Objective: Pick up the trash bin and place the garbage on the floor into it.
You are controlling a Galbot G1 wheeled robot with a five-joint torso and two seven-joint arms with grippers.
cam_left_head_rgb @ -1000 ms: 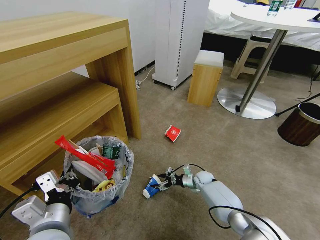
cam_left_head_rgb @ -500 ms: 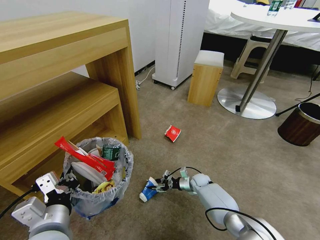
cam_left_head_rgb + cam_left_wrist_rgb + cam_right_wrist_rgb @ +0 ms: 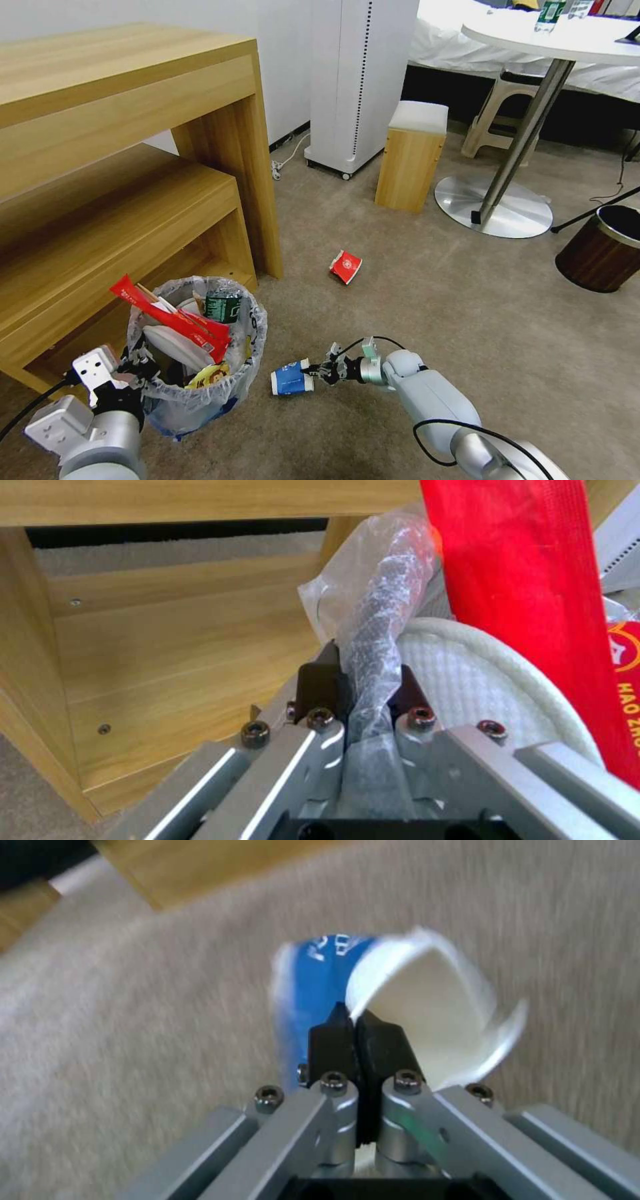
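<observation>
R end effector (image 3: 319,372) pinches blue cup (image 3: 291,379) rim — L end effector (image 3: 137,361) clamps trash bin (image 3: 200,373) liner.

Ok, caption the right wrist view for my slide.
Right tool pinching the rim of a blue paper cup over the carpet.

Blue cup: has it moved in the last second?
Yes. The blue cup, pinched at its rim by the right gripper, has swung from tilted to level and shifted toward the trash bin, which stayed put.

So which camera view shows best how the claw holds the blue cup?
The right wrist view: the right claw pinches the wall of the blue cup at its rim. The head view shows the cup from outside.
</observation>
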